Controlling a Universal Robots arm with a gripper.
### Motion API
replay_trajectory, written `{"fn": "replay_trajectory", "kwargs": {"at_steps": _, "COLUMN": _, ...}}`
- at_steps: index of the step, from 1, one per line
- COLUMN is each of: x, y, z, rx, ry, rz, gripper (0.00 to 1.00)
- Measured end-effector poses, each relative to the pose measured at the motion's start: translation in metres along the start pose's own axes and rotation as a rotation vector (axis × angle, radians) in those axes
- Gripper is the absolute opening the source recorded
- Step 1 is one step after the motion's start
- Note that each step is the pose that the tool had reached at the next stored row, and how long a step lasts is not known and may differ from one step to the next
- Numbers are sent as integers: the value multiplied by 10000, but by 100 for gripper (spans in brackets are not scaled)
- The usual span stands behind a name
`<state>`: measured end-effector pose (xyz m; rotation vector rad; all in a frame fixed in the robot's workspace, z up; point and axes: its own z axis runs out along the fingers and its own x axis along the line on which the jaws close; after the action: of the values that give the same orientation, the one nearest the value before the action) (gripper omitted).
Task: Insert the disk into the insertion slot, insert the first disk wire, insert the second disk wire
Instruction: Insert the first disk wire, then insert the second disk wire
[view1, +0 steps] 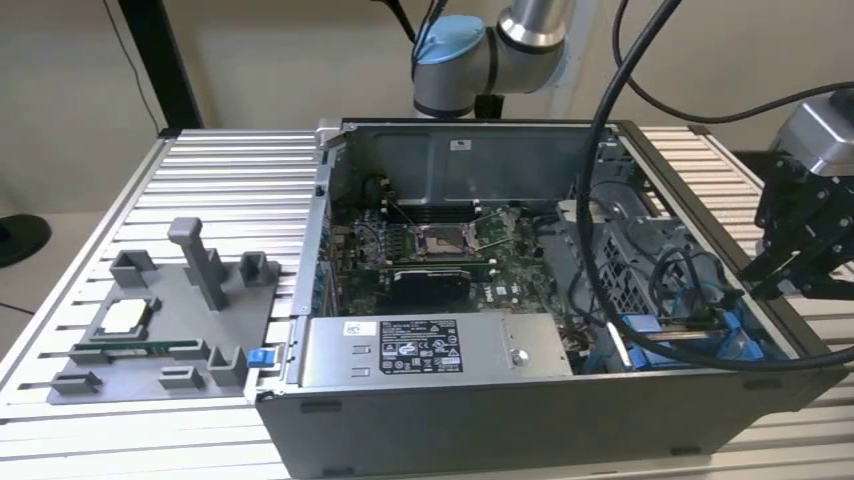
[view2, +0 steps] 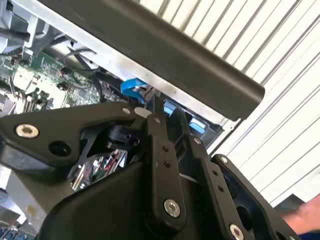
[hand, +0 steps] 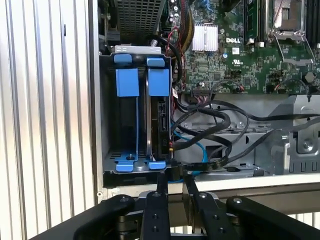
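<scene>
Disk (hand: 159, 125) sits seated in the insertion slot (hand: 137, 49), edge-on in the first wrist view, with blue carrier tabs at both ends. The lane beside it, toward the case wall (hand: 96, 100) and ribbed worktop (hand: 50, 110), is open room. On its other side, black cables (hand: 220, 120) and a blue cable (hand: 197, 147) loop in close. End effector (hand: 175, 181) hangs over the case rim at the slot's end, fingers open and empty.
</scene>
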<state>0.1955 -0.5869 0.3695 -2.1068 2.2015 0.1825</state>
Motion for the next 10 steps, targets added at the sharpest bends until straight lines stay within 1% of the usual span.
{"fn": "replay_trajectory", "kwargs": {"at_steps": 1, "x": 0, "y": 0, "z": 0, "rx": -3, "ry": -4, "rz": 0, "gripper": 100}}
{"fn": "replay_trajectory", "kwargs": {"at_steps": 2, "x": 1, "y": -2, "z": 1, "rx": -70, "ry": -15, "rz": 7, "gripper": 100}}
{"fn": "replay_trajectory", "kwargs": {"at_steps": 3, "x": 1, "y": -3, "z": 2, "rx": -197, "ry": -29, "rz": 22, "gripper": 100}}
{"fn": "replay_trajectory", "kwargs": {"at_steps": 4, "x": 4, "y": -6, "z": 5, "rx": -255, "ry": -47, "rz": 27, "gripper": 100}}
{"fn": "replay_trajectory", "kwargs": {"at_steps": 10, "x": 33, "y": -59, "z": 37, "rx": -498, "ry": -177, "rz": 58, "gripper": 100}}
